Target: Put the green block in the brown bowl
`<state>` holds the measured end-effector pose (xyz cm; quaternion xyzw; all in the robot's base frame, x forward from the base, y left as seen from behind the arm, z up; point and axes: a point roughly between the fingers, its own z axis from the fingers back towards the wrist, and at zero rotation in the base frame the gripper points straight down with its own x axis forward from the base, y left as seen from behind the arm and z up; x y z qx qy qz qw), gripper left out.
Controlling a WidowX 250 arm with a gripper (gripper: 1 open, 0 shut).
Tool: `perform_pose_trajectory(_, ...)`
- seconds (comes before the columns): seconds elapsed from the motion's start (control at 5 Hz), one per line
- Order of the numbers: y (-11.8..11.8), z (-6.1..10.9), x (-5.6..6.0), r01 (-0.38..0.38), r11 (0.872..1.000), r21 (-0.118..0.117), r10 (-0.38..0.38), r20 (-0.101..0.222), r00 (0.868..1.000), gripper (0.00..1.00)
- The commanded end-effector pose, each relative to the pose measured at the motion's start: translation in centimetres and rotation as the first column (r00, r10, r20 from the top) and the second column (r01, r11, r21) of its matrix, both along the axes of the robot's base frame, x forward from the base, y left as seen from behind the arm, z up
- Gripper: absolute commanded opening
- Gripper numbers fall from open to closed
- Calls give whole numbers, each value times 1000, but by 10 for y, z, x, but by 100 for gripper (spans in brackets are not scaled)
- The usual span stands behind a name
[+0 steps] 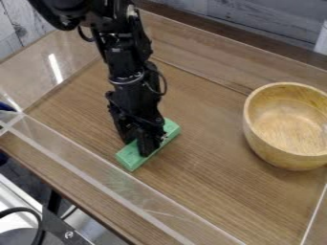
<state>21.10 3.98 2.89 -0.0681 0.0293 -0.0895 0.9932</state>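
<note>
Bowl (286, 125): light wood, visible grain, smooth, faint sheen. Tabletop (211, 177): brown wood, satin finish. Clear panel (90, 172) along the edge: glossy, apparently plastic. Block (133, 156): smooth, matt; material indeterminable. Arm (121, 62): matt black.
</note>
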Motion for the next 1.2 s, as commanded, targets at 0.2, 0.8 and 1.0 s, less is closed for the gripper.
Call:
perform_pose_trajectory(0.2, -4, 13, 17, -13, 1000, 4, 12, 45, 999, 0)
perform_pose_trajectory(0.8, 0, 15, 19, -13, 999, -51, 14, 29, 999, 0)
perform_pose_trajectory(1.0, -1, 13, 20, -12, 998, -63, 14, 25, 1000, 0)
